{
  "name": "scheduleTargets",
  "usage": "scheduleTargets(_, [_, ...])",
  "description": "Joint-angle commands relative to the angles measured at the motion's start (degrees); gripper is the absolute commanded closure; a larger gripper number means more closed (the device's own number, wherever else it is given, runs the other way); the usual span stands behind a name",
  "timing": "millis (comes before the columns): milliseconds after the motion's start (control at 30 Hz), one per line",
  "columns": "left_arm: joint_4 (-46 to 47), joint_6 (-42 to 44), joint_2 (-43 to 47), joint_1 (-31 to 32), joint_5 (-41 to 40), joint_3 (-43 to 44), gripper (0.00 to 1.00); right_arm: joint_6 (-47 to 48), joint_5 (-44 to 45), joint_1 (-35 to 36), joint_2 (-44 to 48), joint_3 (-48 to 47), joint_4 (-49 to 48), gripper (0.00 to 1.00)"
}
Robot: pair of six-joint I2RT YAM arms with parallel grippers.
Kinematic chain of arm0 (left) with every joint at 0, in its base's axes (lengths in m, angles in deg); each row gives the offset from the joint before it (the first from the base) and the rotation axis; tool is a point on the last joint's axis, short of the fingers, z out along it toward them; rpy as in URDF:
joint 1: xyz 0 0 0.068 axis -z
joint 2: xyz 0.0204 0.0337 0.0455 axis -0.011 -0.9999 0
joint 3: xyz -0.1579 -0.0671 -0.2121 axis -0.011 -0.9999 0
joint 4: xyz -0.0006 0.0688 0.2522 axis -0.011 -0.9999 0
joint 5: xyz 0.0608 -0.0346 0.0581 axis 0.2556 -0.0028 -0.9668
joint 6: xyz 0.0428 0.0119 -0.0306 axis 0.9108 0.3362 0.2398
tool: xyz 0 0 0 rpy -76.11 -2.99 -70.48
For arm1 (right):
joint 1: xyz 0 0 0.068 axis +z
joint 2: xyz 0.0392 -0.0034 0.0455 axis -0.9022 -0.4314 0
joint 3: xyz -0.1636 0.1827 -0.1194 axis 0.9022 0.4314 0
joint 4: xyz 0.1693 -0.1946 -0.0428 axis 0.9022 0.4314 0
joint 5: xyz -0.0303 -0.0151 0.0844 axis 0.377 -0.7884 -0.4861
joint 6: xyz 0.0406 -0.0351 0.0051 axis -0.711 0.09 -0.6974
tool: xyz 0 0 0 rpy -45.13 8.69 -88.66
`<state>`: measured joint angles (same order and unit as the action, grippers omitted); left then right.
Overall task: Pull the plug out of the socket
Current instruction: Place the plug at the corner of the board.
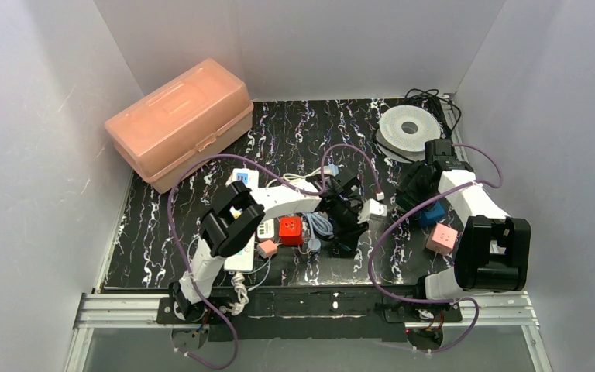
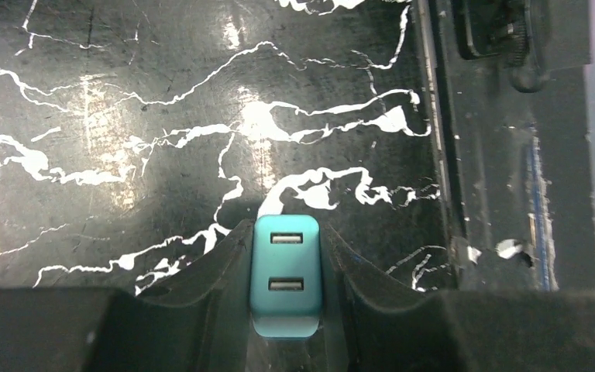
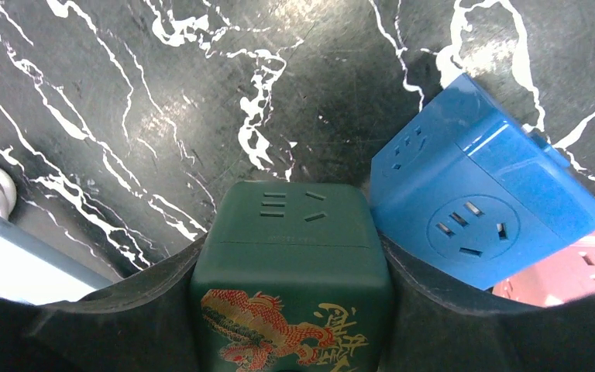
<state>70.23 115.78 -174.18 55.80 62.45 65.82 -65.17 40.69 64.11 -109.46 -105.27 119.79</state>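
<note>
Left wrist view: left gripper (image 2: pixel 285 242) pinches the teal plug (image 2: pixel 286 287), lengthwise between its jaws; right wrist view: right gripper (image 3: pixel 292 249) clasps the green socket (image 3: pixel 290 221).

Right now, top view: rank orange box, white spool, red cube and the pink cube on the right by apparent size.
1. Orange box, clearly largest.
2. White spool.
3. Red cube and pink cube look about alike, so I won't rank them.
</note>
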Motion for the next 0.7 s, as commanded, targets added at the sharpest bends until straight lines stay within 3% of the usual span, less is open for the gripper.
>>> scheduleTargets(0, [0.14,2.83,-1.44,1.99,-1.80,1.00,1.00,-0.95,-0.52,-1.63,0.80,0.76,-2.52,0.99])
scheduleTargets(467, [2.82,7.81,-4.57,4.32,-7.95,-0.41,1.00,-2.91,-1.99,-3.77,5.27,5.36,-4.57,0.99])
scheduleTargets(600, [3.42,8.15,-5.85,4.87,-10.33,-0.07,1.00,-3.10,-1.81,-4.60,4.89,6.11,-5.20,0.93])
scheduleTargets(667, [3.40,6.86,-6.78,4.92,-11.39,1.05,0.93,-2.70,-2.29,-4.76,4.49,5.85,-5.12,0.90])
